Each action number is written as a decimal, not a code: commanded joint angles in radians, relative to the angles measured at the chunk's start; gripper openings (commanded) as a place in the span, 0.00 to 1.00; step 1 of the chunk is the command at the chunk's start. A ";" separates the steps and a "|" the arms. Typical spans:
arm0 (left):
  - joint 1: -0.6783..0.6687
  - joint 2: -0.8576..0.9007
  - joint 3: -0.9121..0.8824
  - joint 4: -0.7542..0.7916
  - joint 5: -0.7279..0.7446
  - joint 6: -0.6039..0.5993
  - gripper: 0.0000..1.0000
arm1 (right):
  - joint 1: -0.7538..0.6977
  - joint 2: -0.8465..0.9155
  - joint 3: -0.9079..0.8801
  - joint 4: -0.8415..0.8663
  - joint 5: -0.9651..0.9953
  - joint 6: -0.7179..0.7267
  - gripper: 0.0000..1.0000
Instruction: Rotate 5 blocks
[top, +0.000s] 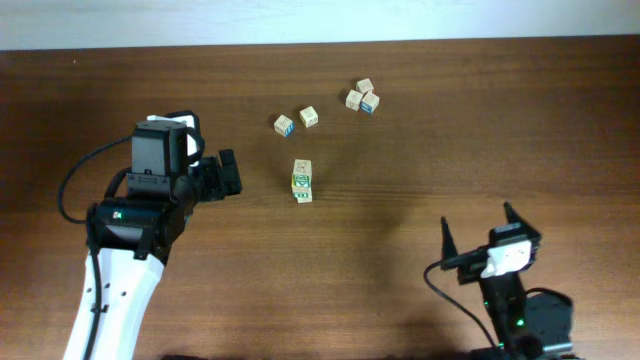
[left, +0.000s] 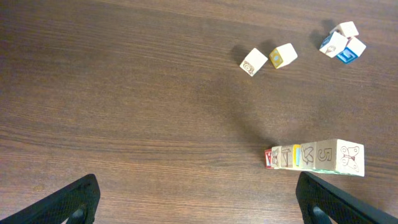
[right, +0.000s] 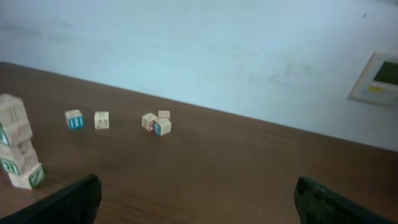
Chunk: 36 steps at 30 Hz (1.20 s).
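The counter (top: 480, 120) is dark brown wood with a fine straight grain. Behind it is a pale plain wall (right: 217, 50) that carries a small white panel (right: 378, 78). The blocks (top: 302, 181) stand as one narrow, slightly crooked tower near the middle of the counter. They are pale wooden cubes with green marks, and the lowest one has a red face. Loose cubes (top: 354, 99) lie behind the tower. The left claw (left: 198, 186) and the right claw (top: 480, 228) are both wide, hold nothing, and are well apart from the tower.
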 joint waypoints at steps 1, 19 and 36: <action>0.002 -0.002 0.014 0.002 0.008 0.008 0.99 | -0.010 -0.087 -0.109 0.034 -0.042 -0.003 0.98; 0.002 -0.002 0.014 0.002 0.007 0.008 0.99 | 0.008 -0.091 -0.201 0.106 -0.066 0.008 0.98; 0.002 -0.002 0.014 0.002 0.008 0.008 0.99 | 0.008 -0.091 -0.201 0.106 -0.066 0.008 0.98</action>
